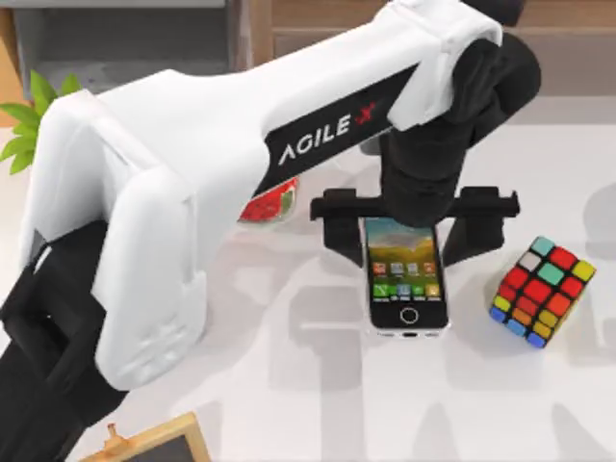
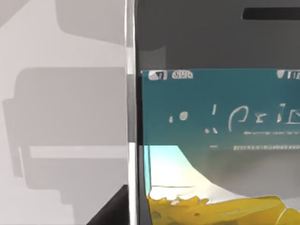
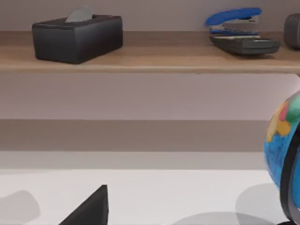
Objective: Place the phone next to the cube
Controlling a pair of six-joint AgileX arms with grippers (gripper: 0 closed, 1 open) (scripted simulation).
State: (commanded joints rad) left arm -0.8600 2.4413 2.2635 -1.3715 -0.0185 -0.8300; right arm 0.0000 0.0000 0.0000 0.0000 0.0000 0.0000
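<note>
Held above the white table [image 1: 289, 385], screen up: phone [image 1: 405, 274], home button toward the near edge, just left of the puzzle cube [image 1: 541, 291], the two apart.

Left gripper [image 1: 414, 223]: over the phone's top end, jaws spread wide, one black finger [image 1: 339, 223] on each side of the phone, clamping it. Left wrist view: phone screen [image 2: 220, 140] close up.

Red watermelon-patterned pot [image 1: 269, 204]: partly hidden under the left arm.

Right wrist view: shelf [image 3: 150, 58] with tissue box [image 3: 77, 37], blue stapler [image 3: 233, 18]; globe [image 3: 283, 140].
</note>
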